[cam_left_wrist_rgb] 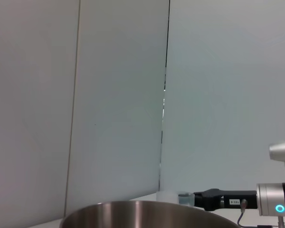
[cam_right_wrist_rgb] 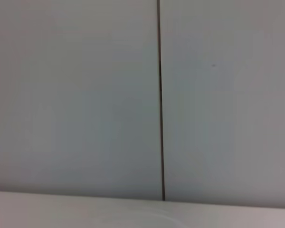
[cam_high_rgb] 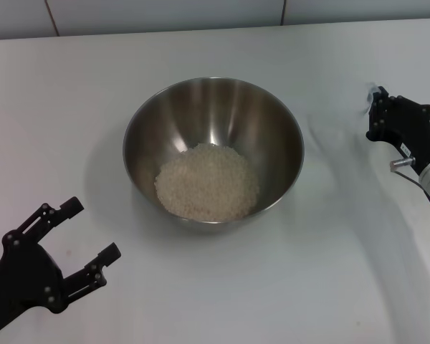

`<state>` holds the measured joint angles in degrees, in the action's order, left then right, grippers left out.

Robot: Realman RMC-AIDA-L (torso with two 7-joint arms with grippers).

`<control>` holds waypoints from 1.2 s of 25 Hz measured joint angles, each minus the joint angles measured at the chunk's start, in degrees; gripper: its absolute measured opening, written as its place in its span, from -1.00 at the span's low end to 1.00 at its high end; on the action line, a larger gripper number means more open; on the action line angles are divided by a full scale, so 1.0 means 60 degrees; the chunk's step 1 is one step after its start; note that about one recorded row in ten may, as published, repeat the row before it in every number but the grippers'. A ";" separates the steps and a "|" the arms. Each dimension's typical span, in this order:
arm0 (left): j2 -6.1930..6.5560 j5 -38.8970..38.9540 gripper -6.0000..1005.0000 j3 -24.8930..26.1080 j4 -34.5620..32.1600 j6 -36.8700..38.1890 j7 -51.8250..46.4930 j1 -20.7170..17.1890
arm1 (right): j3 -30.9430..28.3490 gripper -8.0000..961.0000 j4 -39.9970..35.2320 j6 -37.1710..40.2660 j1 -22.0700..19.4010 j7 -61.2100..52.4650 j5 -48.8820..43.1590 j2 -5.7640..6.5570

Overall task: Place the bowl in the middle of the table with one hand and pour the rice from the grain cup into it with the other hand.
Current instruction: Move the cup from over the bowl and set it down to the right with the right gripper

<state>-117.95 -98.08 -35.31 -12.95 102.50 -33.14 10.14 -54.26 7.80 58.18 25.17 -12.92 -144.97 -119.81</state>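
The steel bowl [cam_high_rgb: 213, 115] stands in the middle of the white table [cam_high_rgb: 72, 100]. A pale heap of rice [cam_high_rgb: 208, 183] lies in its bottom. My left gripper [cam_high_rgb: 79, 240] is open and empty, low over the table at the front left, apart from the bowl. My right gripper [cam_high_rgb: 376, 107] is at the right of the bowl, shut on the translucent grain cup [cam_high_rgb: 370, 94], which is faint and looks empty. The left wrist view shows the bowl's rim [cam_left_wrist_rgb: 147, 209], with the cup [cam_left_wrist_rgb: 167, 196] and the right gripper [cam_left_wrist_rgb: 186, 198] beyond it.
A pale panelled wall with a dark seam [cam_right_wrist_rgb: 160, 118] stands behind the table's far edge [cam_high_rgb: 201, 30]. The right wrist view shows only this wall and a strip of tabletop [cam_right_wrist_rgb: 85, 209].
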 joint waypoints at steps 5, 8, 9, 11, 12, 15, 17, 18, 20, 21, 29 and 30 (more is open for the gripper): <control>0.0000 -0.0001 0.73 -0.0050 0.0004 0.0013 0.0022 -0.0006 | 0.0004 -0.96 0.0003 -0.0090 0.0000 0.0000 -0.0006 0.0001; 0.0002 -0.0001 0.73 -0.0050 -0.0007 0.0016 0.0015 -0.0006 | 0.0005 -0.96 0.0031 -0.0124 -0.0008 0.0000 -0.0009 0.0002; 0.0008 -0.0001 0.73 -0.0050 -0.0008 0.0021 0.0014 -0.0009 | 0.0005 -0.96 0.0032 -0.0129 -0.0011 0.0000 -0.0010 0.0002; 0.0015 -0.0001 0.73 -0.0049 -0.0012 0.0026 0.0012 -0.0023 | 0.0005 -0.96 0.0027 -0.0135 -0.0012 -0.0067 -0.0010 0.0003; 0.0016 -0.0001 0.73 -0.0046 -0.0014 0.0028 0.0012 -0.0032 | 0.0006 -0.96 0.0021 -0.0155 -0.0012 -0.0097 -0.0010 0.0002; 0.0016 -0.0001 0.73 -0.0026 -0.0023 0.0042 0.0010 -0.0060 | 0.0006 -0.96 0.0020 -0.0420 -0.0003 -0.0125 -0.0009 0.0003; 0.0015 -0.0001 0.73 -0.0015 -0.0029 0.0045 0.0008 -0.0069 | 0.0006 -0.87 0.0030 -0.0675 0.0025 -0.0128 -0.0004 0.0005; 0.0015 -0.0001 0.73 -0.0011 -0.0035 0.0045 0.0007 -0.0074 | 0.0006 -0.83 0.0036 -0.0790 0.0036 -0.0131 0.0006 0.0010; 0.0015 -0.0001 0.73 -0.0007 -0.0039 0.0046 0.0006 -0.0081 | 0.0006 -0.74 0.0065 -0.0829 0.0016 -0.0132 0.0016 0.0015; 0.0015 -0.0001 0.73 -0.0004 -0.0039 0.0049 0.0005 -0.0087 | 0.0006 -0.69 0.0077 -0.0751 -0.0021 -0.0133 0.0015 0.0015; 0.0001 0.0027 0.73 0.0025 0.0000 0.0128 0.0001 -0.0108 | 0.0162 0.02 0.0101 -0.0277 -0.0233 -0.0139 -0.0023 0.0070; 0.0000 0.0034 0.73 0.0026 0.0004 0.0129 0.0000 -0.0108 | 0.0191 0.09 0.0094 -0.0255 -0.0247 -0.0139 -0.0024 0.0077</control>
<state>-117.95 -97.88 -35.15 -12.93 103.27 -33.14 9.49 -53.11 8.37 56.65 23.69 -13.76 -145.11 -119.35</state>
